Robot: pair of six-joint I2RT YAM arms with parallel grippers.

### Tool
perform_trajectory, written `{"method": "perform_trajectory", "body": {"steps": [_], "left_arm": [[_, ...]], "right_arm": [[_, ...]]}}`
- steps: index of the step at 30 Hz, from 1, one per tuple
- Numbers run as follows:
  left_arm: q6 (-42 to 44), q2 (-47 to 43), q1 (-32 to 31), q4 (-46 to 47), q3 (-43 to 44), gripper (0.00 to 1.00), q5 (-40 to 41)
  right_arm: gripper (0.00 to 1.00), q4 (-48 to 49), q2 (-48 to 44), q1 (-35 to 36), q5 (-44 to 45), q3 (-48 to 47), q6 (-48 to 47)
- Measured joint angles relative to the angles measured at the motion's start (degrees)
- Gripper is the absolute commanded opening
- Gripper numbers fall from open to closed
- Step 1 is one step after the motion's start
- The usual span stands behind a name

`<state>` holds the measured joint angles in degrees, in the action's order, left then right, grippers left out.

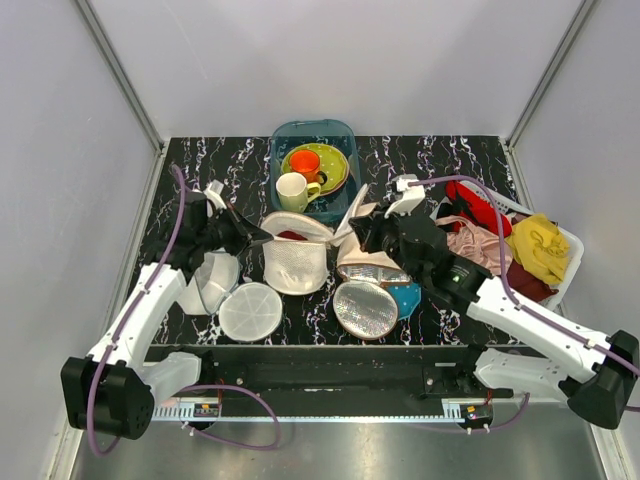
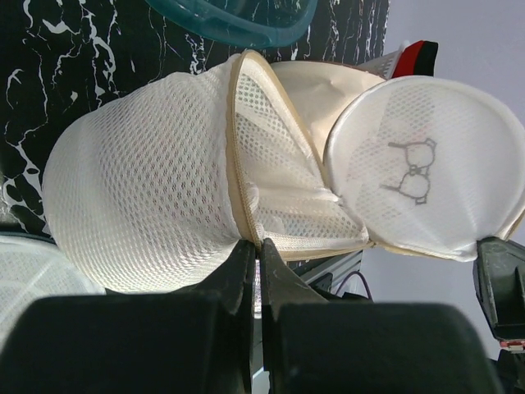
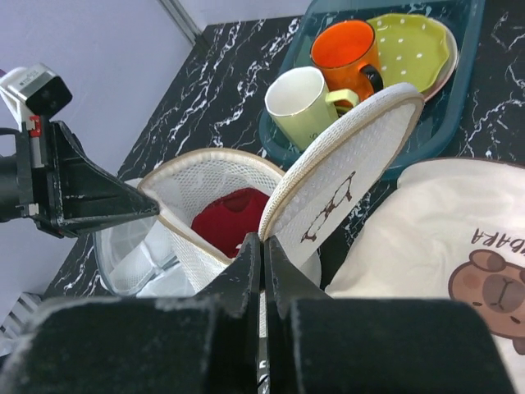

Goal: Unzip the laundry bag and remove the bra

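Note:
The white mesh laundry bag (image 1: 295,265) stands unzipped in the middle of the table. Its round lid with the bra drawing (image 3: 344,176) is swung up to the right. The dark red bra (image 3: 231,222) lies inside the bag, and a bit of it shows in the top view (image 1: 291,236). My left gripper (image 2: 256,244) is shut on the bag's beige zip rim at its left side (image 1: 262,237). My right gripper (image 3: 262,240) is shut on the lower edge of the lid (image 1: 358,232). The lid also shows in the left wrist view (image 2: 426,176).
A teal tub (image 1: 340,130) with mugs and plates stands behind the bag. A cream bag with a brown emblem (image 3: 459,246) and silver lining (image 1: 365,308) lies to the right. A clear plastic divided container and its round lid lie at the left. A white basket of clothes (image 1: 570,255) stands far right.

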<state>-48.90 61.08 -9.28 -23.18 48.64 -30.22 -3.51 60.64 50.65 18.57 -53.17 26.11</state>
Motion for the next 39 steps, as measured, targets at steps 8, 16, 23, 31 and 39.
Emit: {"method": "perform_trajectory", "body": {"steps": [8,16,23,31,39], "left_arm": [[1.5,0.1,0.0,-3.2,5.5,0.0,-0.1],[6.2,-0.3,0.0,-0.1,12.3,0.0,-0.2],[10.4,-0.2,0.1,0.4,9.9,0.0,-2.2],[12.5,-0.2,0.1,-0.6,6.7,0.0,-3.0],[14.0,-0.4,0.1,-0.7,6.1,0.0,-5.2]], "right_arm": [[0.0,0.4,-2.8,0.0,1.6,1.7,-2.0],[0.59,0.3,-5.0,0.0,-0.3,9.2,2.2],[0.76,-5.6,-1.7,0.0,-3.0,8.1,4.2],[0.65,-8.4,0.3,0.0,-3.3,-3.4,0.4],[0.66,-7.1,14.6,0.0,-11.9,-18.1,-0.9]]}}
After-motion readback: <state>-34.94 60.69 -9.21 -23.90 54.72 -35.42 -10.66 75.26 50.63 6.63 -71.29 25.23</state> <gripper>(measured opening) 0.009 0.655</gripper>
